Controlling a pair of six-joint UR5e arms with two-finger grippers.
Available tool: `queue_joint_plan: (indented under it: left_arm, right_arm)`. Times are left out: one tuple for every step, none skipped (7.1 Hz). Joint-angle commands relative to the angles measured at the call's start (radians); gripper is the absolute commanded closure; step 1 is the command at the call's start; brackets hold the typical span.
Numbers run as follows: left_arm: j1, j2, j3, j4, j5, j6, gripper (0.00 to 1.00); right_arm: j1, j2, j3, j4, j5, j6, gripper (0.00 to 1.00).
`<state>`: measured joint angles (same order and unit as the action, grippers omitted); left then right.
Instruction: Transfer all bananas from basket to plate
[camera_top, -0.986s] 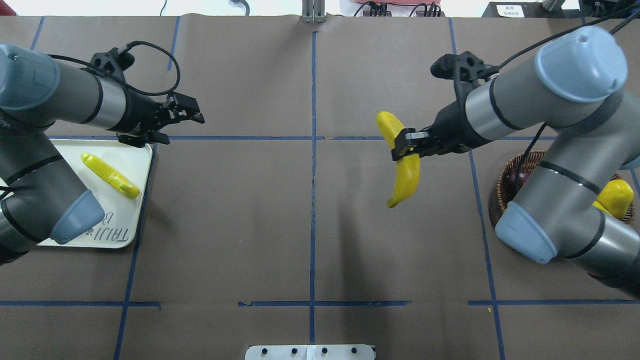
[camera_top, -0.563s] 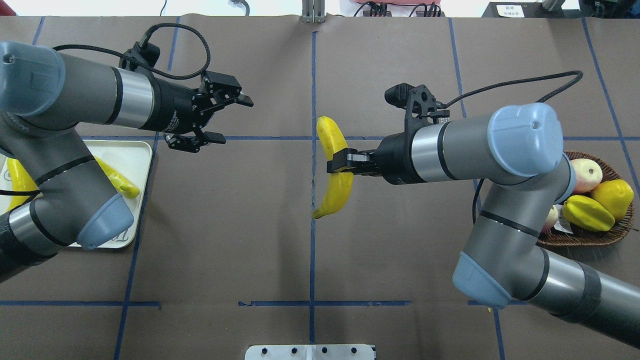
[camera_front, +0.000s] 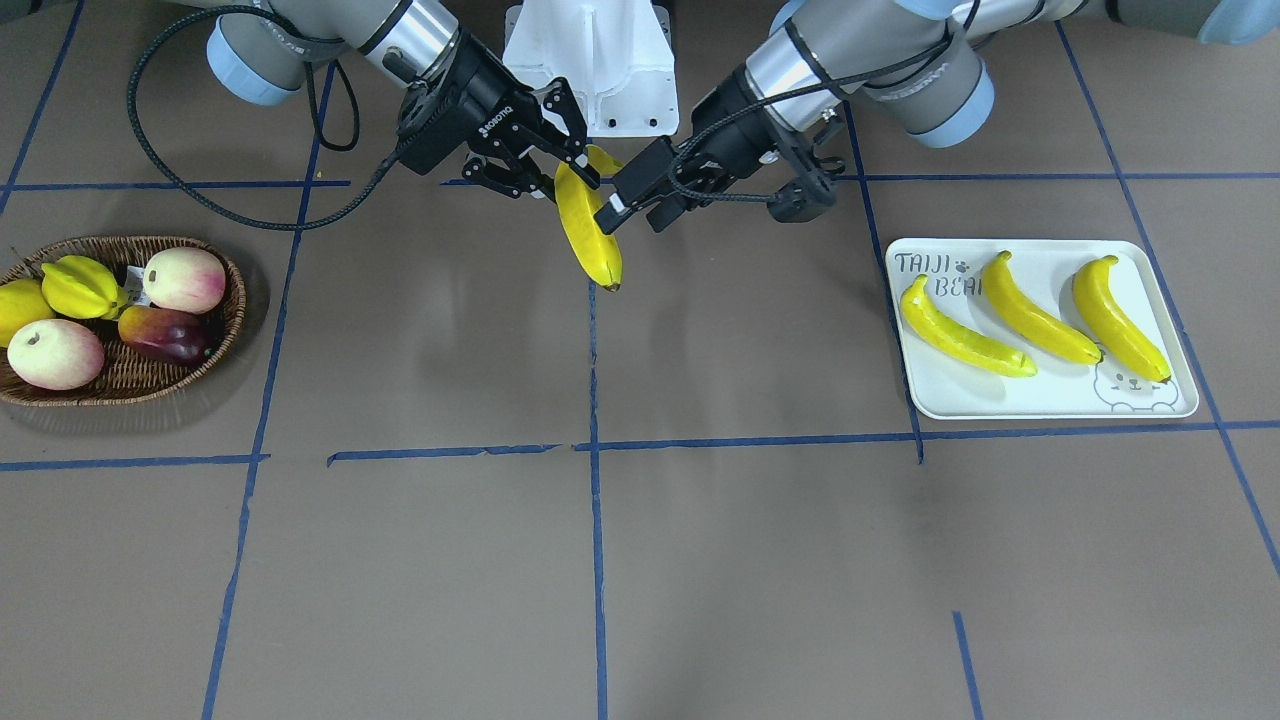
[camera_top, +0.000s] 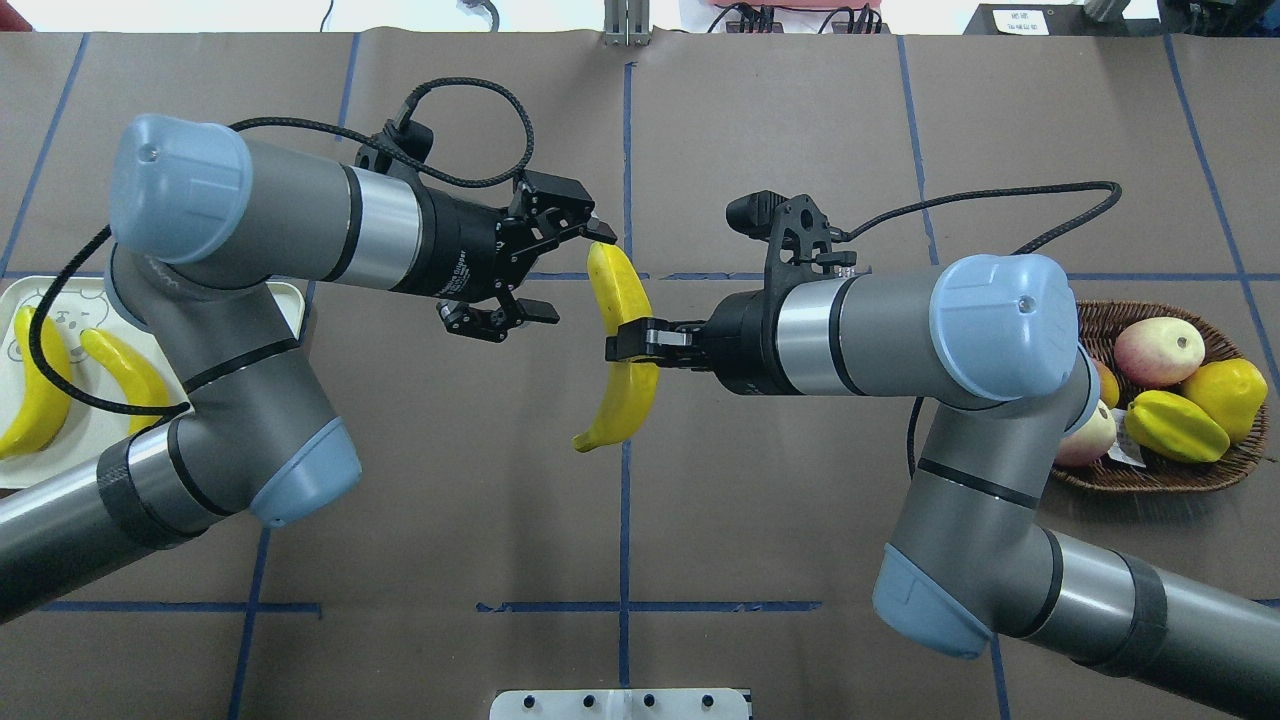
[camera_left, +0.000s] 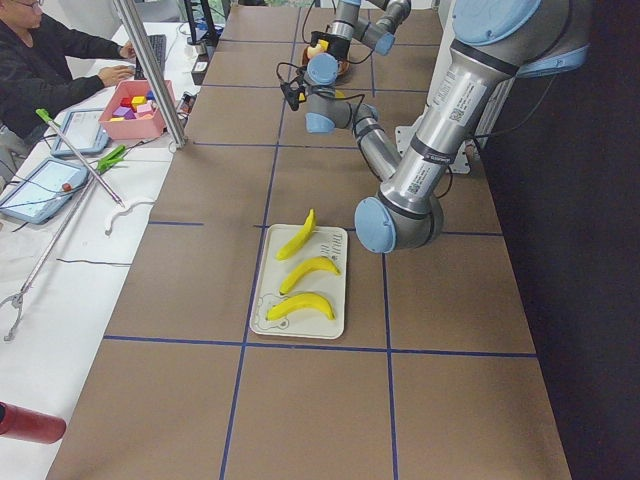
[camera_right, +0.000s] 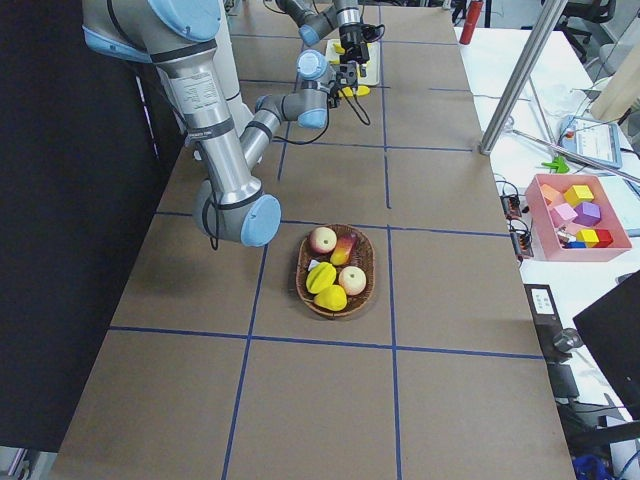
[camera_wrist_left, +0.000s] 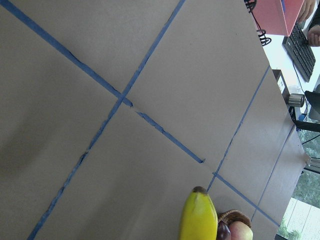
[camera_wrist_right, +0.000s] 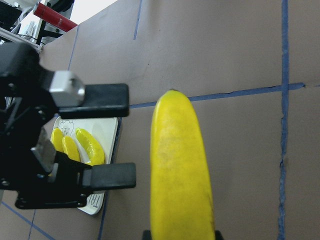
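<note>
- Holding the last banana (camera_top: 620, 290) crosswise at its middle, the right gripper (camera_top: 628, 345) is clamped on it in the air above the centre of the table (camera_top: 400, 500). The fruit is well apart from both the basket (camera_front: 130, 385) and the plate (camera_front: 1040, 405). The basket shows only other fruit (camera_front: 183, 280); three bananas (camera_front: 1035, 310) lie on the plate.
- The left gripper (camera_top: 577, 275) has its jaws spread wide, just beside the banana's far end and not around it. The right wrist view shows both fingers (camera_wrist_right: 107, 100) short of the peel.
- Risk, misaligned grasp: the gap between the left fingers appears to run along the banana, not across it. Closing in this pose would likely pinch only the tip or miss.
- Risk, knock: one left fingertip overlaps the far end in the overhead view. A further advance may push the glossy fruit and swivel it in the right grip.
- Risk, drop: if the right jaws part before the left ones clamp firmly, the banana falls to the table and may roll.
- Risk, arm contact: the left arm (camera_top: 290, 225) and the right arm (camera_top: 900, 325) meet nearly head-on, so a small path error could bring them into collision.
- Risk, placement: the plate shows little bare surface between its three bananas. The fourth may land on another or overhang the rim.
</note>
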<state>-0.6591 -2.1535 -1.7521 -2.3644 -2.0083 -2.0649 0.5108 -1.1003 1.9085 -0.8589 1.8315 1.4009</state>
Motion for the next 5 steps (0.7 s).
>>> queue_joint_plan:
  left_arm:
    - [0.024, -0.035, 0.048, -0.004, 0.028, 0.005, 0.01]
    - [0.033, -0.039, 0.049, -0.004, 0.029, 0.005, 0.09]
    - [0.041, -0.04, 0.052, -0.007, 0.039, 0.008, 0.49]
    - [0.047, -0.039, 0.054, -0.009, 0.042, 0.011, 0.95]
    - [0.047, -0.037, 0.054, -0.009, 0.042, 0.053, 1.0]
  right_arm:
    - [-0.001, 0.002, 0.003, 0.001, 0.0, 0.001, 0.99]
    - [-0.001, 0.002, 0.003, 0.001, 0.0, 0.001, 0.99]
    - [-0.001, 0.002, 0.003, 0.001, 0.0, 0.001, 0.98]
    - [-0.001, 0.002, 0.001, 0.0, 0.0, 0.001, 0.97]
    - [-0.001, 0.002, 0.003, 0.0, 0.0, 0.003, 0.74]
